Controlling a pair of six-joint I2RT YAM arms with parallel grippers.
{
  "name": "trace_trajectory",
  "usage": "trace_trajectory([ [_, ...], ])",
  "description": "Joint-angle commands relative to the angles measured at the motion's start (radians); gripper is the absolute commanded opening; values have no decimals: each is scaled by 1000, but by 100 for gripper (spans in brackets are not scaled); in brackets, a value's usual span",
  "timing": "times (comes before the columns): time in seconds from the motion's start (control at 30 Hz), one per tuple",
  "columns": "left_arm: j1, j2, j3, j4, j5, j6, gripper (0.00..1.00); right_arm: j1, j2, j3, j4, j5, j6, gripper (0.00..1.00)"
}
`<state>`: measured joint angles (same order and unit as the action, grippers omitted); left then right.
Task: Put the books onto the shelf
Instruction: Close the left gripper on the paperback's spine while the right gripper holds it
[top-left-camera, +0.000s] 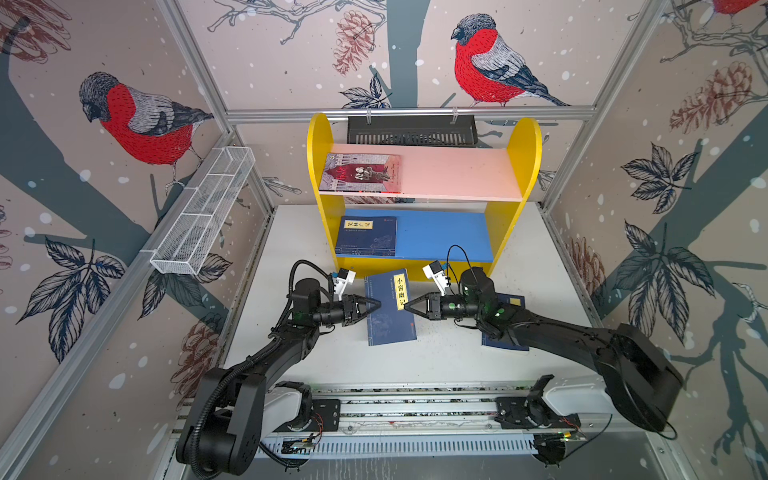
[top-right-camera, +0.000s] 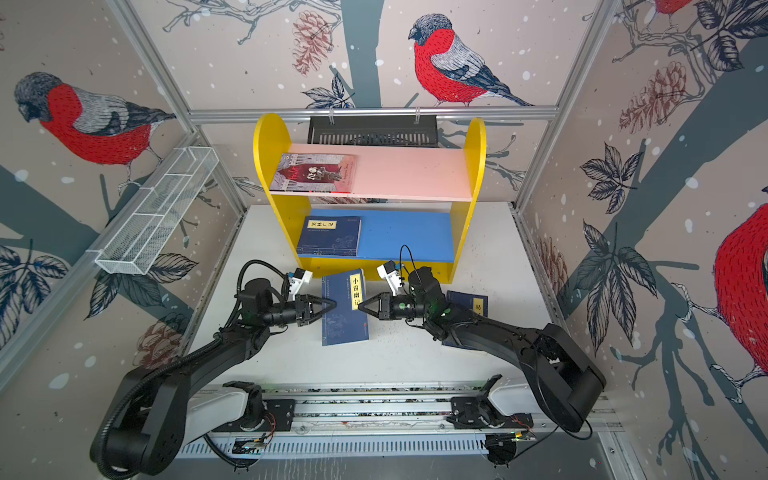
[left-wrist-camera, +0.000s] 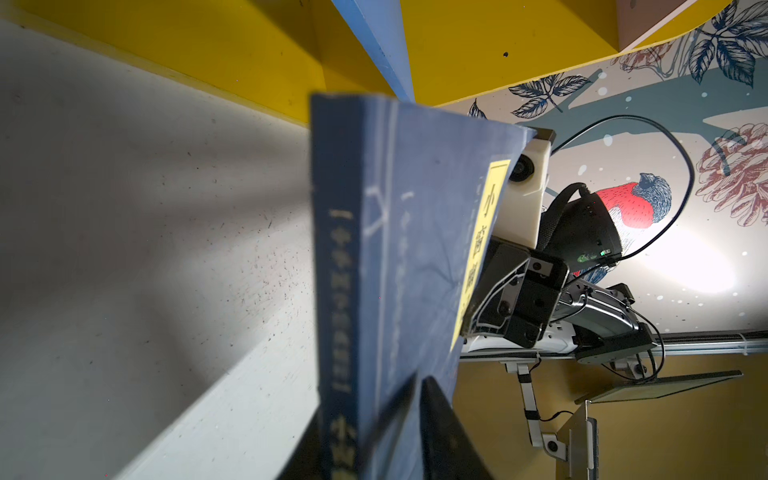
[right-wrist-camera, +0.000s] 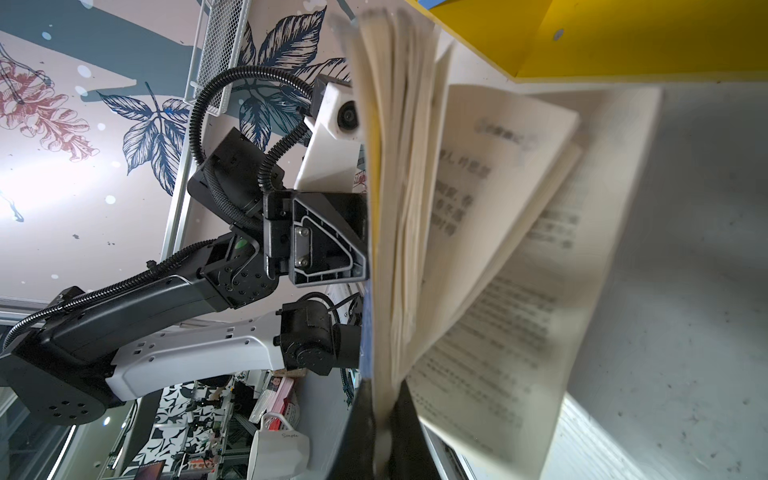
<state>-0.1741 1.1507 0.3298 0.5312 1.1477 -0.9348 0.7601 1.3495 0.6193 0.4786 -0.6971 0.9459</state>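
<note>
In both top views, a thin dark navy paperback with a yellow title label (top-left-camera: 386, 322) (top-right-camera: 343, 324) is seen just in front of the two-tier wooden shelf with yellow round-topped sides (top-left-camera: 320, 141), between the two arms. Both arms are stretched low and forward, with the wrists turned inward so that the grippers face each other. The left gripper (top-left-camera: 376, 304) is closed on the spine edge. The right gripper (top-left-camera: 407, 308) is closed on the opposite edge, beside the label. A grey-and-red illustrated paperback (top-left-camera: 361, 172) lies flat on the pink upper board (top-left-camera: 457, 170), and a second navy paperback (top-left-camera: 365, 237) on the blue lower board (top-left-camera: 444, 232). A third navy paperback (top-left-camera: 513, 301) lies on the white table (top-left-camera: 449, 361), partly hidden under the right arm.

In the left wrist view, the spine side of the held book is pinched between the black fingers (left-wrist-camera: 444, 432).

In the right wrist view, the cover and some pages are nipped between the fingers (right-wrist-camera: 361, 436), while loose pages (right-wrist-camera: 498, 249) are fanned out toward the table.
</note>
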Motion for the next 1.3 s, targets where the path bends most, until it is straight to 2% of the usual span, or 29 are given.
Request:
trace_trajectory([
  [0.0, -2, -14, 20, 18, 23, -14, 5, -1, 5, 23, -19, 40, -16, 31],
  [0.07, -2, -26, 27, -1, 28, -12, 0, -2, -11, 36, -85, 106, -36, 45],
  [0.23, -2, -81, 31, -25, 52, -25, 0, -26, -115, 8, -149, 229, -34, 57],
  [0.4, -2, -108, 74, -15, 102, -27, 0, -77, -271, -57, -200, 336, -4, 63],
  [0.53, -2, -114, 142, 6, 119, 3, 0, -104, -363, -104, -206, 368, 22, 67],
  [0.63, -1, -114, 240, -127, 100, 95, 0, -106, -403, -116, -218, 380, 33, 68],
  [0.7, -1, -117, 311, -268, 60, 198, 0, -101, -424, -121, -215, 392, 46, 68],
  [0.77, -1, -127, 344, -337, 5, 242, 0, -88, -449, -133, -187, 411, 61, 68],
  [0.83, 3, -143, 339, -303, -46, 197, 0, -68, -480, -162, -141, 463, 94, 69],
  [0.87, 5, -151, 328, -261, -69, 151, 0, -56, -497, -189, -103, 493, 126, 72],
  [1.0, 38, -157, 284, -78, -106, -35, 0, -11, -512, -276, 101, 508, 212, 75],
  [1.17, 89, -156, 182, 227, -151, -326, 0, 91, -451, -281, 240, 539, 234, 79],
  [1.27, 99, -151, 143, 298, -197, -425, 0, 149, -388, -285, 359, 547, 257, 80],
])
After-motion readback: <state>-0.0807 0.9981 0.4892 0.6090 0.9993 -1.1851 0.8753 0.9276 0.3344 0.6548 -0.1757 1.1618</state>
